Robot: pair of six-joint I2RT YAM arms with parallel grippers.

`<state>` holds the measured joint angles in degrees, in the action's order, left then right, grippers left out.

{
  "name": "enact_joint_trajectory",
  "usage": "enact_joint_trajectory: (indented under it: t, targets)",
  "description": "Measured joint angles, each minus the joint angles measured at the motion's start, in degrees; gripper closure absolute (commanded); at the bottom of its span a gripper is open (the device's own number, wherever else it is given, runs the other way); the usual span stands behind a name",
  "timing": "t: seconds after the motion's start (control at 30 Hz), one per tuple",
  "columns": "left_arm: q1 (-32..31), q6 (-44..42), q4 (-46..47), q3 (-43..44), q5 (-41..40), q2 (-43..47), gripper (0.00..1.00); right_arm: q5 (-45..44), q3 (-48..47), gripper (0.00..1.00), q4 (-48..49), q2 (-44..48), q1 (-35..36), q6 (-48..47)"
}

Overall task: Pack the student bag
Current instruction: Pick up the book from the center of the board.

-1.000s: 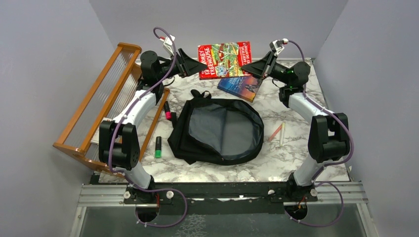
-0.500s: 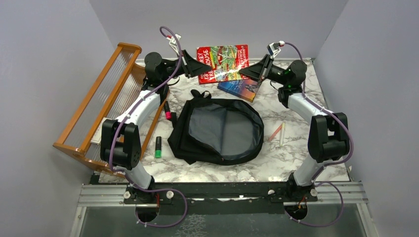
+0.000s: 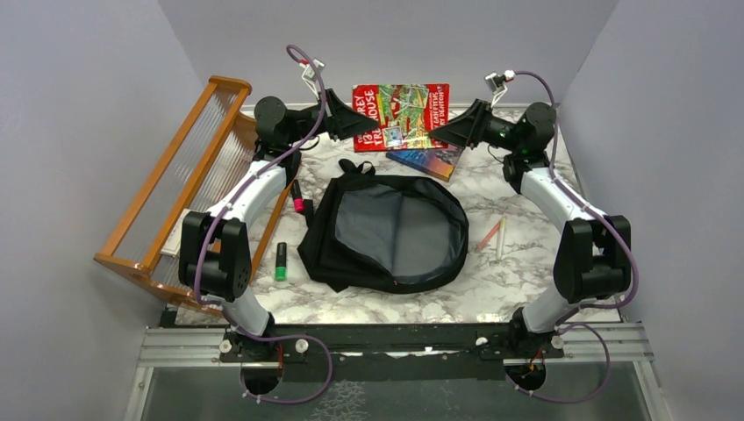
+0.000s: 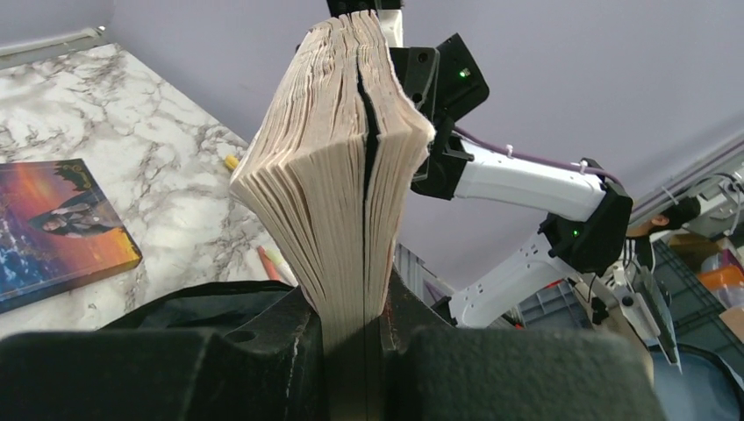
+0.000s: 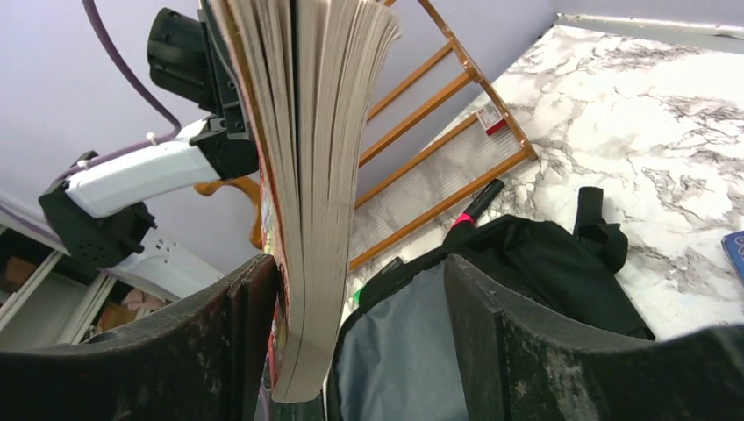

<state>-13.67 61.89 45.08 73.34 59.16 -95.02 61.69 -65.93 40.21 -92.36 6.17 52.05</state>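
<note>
Pinching red book [image 3: 400, 114] by one edge in left hand [image 3: 357, 124], up off the desk [image 3: 518, 281]; right hand [image 3: 432, 133] spread wide, gripping nothing. Nearer in, student bag [image 3: 386, 232] lying open mid-desk. Might sag and slip from that lone pinch.

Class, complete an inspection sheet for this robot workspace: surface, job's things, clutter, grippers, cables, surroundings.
Surface: marble table, flat.
Job's things: black backpack lying open, grey lining showing; red book held up between the arms.
Clutter: blue book, pink marker, green marker, two pencils on the table.
Grippers: left gripper clamped on the red book; right gripper open around its opposite edge.
Cables: purple cables looped along both arms.
Surroundings: wooden rack at left; grey walls.
</note>
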Motion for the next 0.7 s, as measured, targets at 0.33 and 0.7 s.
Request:
enact_joint_trajectory:
  t: [0.33, 0.7]
  targets:
    - [-1.6, 1.36, 4.9, 0.02, 1.9, -0.37, 1.0, 6.23, 0.22, 0.36, 16.57, -2.62, -0.57, 11.67]
    - [-3.17, 2.23, 5.88, 0.44, 5.44, -3.98, 1.0, 6.99, 0.22, 0.49, 19.82, -3.56, -0.63, 15.37]
